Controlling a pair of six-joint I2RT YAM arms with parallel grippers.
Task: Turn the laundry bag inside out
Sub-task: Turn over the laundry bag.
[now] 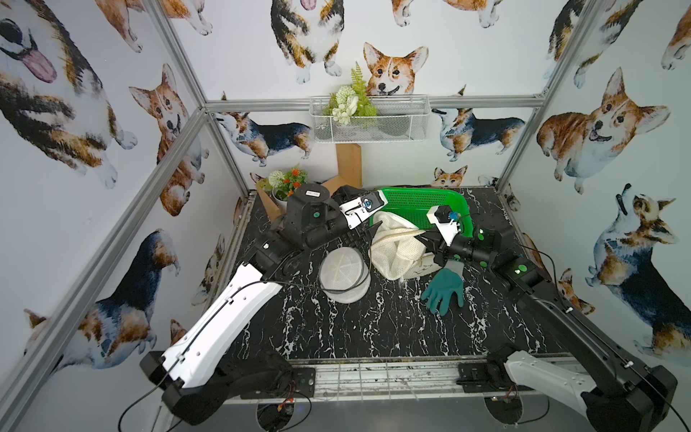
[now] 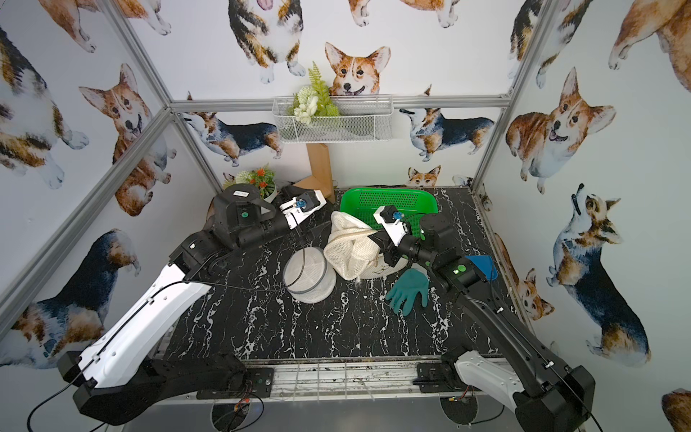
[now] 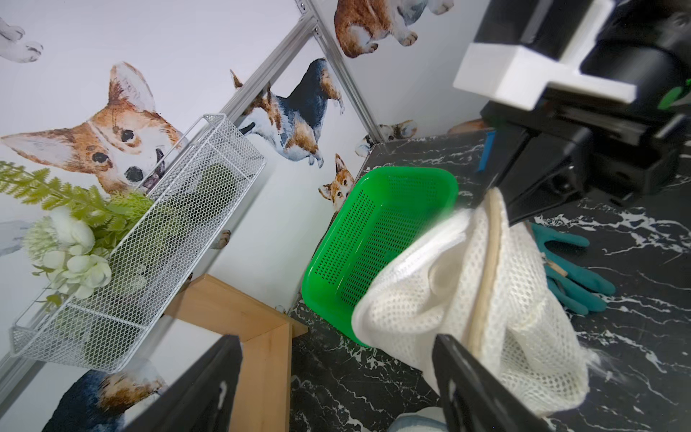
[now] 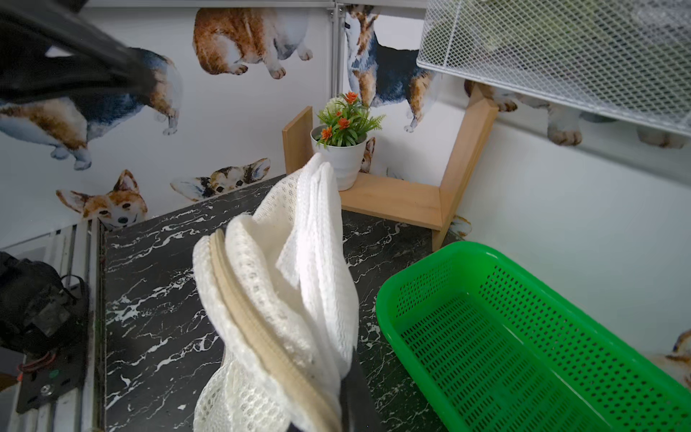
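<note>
Well, laundry bag (image 1: 392, 243): bunched upright just in front of the green basket (image 1: 418, 205) | right end effector (image 1: 426, 241): pinched together on its mesh by the zipper | left end effector (image 1: 368, 233): spread apart, holding nothing | risk: one thin pinch probably slips, bag flops, opening collapses.

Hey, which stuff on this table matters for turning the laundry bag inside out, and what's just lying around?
In the job:
laundry bag
right tool, shut on the bag
left tool, open beside it

Lying about:
glove
green basket
round mesh hamper
potted plant
wire basket
wooden stand
</note>
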